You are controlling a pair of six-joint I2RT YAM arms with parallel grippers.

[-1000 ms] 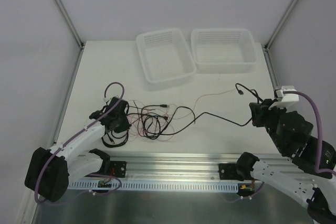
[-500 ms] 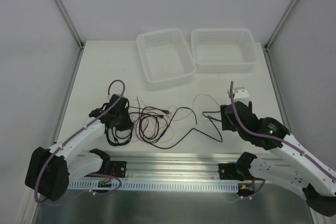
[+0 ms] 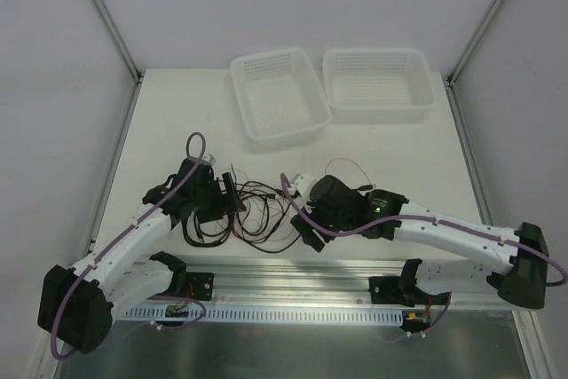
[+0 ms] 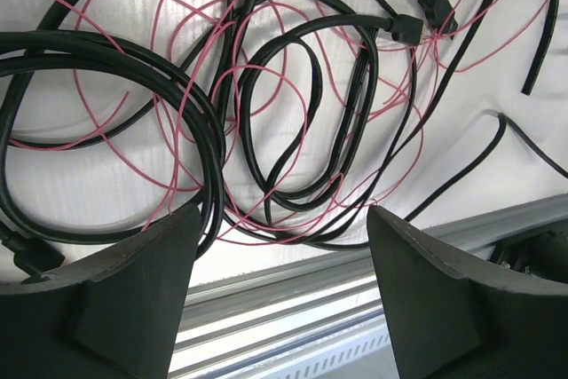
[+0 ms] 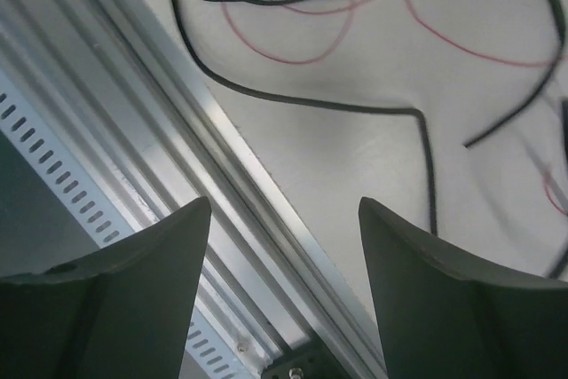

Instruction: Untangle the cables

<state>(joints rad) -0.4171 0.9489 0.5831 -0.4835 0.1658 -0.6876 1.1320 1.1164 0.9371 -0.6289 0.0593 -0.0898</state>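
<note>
1. The top view showed the cables (image 3: pixel 259 212) as one tangle on the table (image 3: pixel 177 122). The left wrist view resolved black loops laced with red wire (image 4: pixel 293 113).
2. The left gripper (image 3: pixel 227 203) (image 4: pixel 282 219) and the right gripper (image 3: pixel 309 230) (image 5: pixel 282 210) both stood wide, gripping nothing.
3. From above, the tangle lay between them, at the left gripper's 3 o'clock and the right's 9 o'clock.
</note>
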